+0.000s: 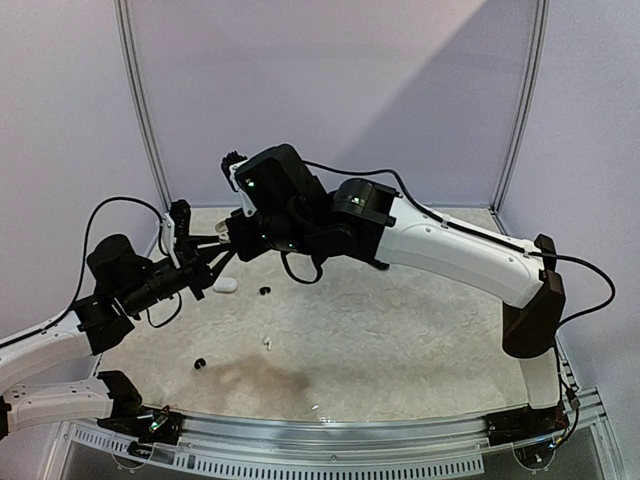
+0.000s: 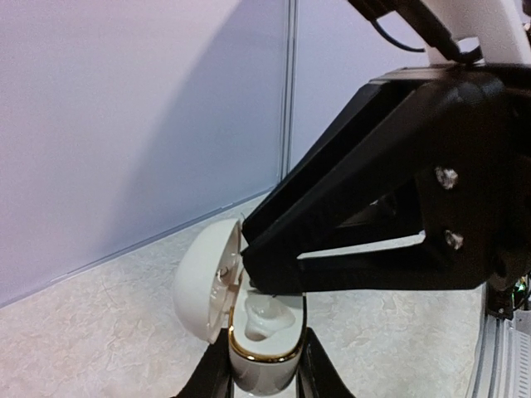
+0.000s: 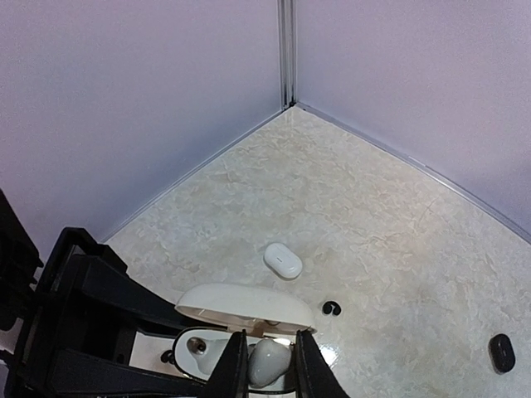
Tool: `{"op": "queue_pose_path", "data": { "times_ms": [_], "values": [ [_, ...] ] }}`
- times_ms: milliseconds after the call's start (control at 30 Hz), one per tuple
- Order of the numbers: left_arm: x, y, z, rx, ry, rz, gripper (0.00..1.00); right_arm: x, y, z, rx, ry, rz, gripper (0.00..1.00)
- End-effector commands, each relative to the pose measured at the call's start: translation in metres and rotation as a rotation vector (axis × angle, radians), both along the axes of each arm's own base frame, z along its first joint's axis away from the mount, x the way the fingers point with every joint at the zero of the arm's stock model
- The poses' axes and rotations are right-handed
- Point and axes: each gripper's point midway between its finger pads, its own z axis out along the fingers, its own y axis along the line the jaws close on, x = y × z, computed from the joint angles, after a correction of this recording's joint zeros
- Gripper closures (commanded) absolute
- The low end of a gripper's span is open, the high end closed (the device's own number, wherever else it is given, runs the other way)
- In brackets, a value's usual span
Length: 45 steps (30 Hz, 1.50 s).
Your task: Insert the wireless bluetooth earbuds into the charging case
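Over on the left, the left gripper [image 2: 265,348] was clamped on the base of the white charging case [image 2: 264,377], holding it upright; the gold-rimmed mouth faced up and the lid [image 2: 199,286] stood swung open to that gripper's left side; a white earbud [image 2: 267,317] sat in the case's well, right between the left fingers; the right gripper [image 3: 269,348] was poised in from the right, tips just over the open mouth, jaws narrow with another white earbud showing in the gap; pinching it or only hovering over it, I couldn't tell. Past the right gripper's tips a closed white case [image 3: 282,259] lay on the table [image 3: 373,207]; a black earbud [image 3: 332,308] lay near it, off to that gripper's right; farther right, a black oval piece [image 3: 501,352], too small to name. Back toward the arm bases from both grippers, a second black earbud [image 1: 199,363] and a loose white earbud [image 1: 267,342] lay apart on the table.
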Motion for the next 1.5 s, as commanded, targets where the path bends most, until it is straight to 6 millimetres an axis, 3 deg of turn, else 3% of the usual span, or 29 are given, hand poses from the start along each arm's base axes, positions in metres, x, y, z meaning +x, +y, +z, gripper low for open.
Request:
{"op": "queue_pose_path", "data": {
  "times_ms": [0,233,533,833,967,1100,1167,1267,1467],
  "values": [
    [-0.006,-0.003,0.009,-0.013,-0.039,-0.018,1.0,-0.003,0.007,-0.013,-0.045,-0.012,0.024,0.93],
    [-0.006,0.0,0.005,0.001,-0.024,-0.007,1.0,-0.008,0.007,0.0,-0.039,-0.061,0.081,1.0],
    [-0.019,-0.008,-0.005,0.005,0.037,-0.094,1.0,-0.022,-0.011,0.053,0.048,-0.15,0.154,1.0],
    [-0.023,-0.009,-0.003,0.015,0.032,-0.117,1.0,-0.037,-0.019,0.074,0.09,-0.162,0.231,1.0],
    [-0.039,-0.017,0.004,0.014,0.012,-0.219,1.0,-0.055,-0.023,0.089,0.102,-0.177,0.36,1.0],
    [-0.07,-0.03,0.022,-0.01,-0.025,-0.42,1.0,-0.098,-0.031,0.122,0.2,-0.168,0.651,1.0],
    [-0.086,-0.036,0.029,-0.027,-0.022,-0.533,1.0,-0.119,-0.034,0.129,0.195,-0.216,0.784,1.0],
    [-0.097,-0.04,0.036,-0.024,-0.037,-0.612,1.0,-0.138,-0.036,0.129,0.179,-0.231,0.905,1.0],
    [-0.112,-0.045,0.039,0.002,-0.047,-0.731,1.0,-0.149,-0.035,0.103,0.069,-0.241,1.023,1.0]
  ]
}}
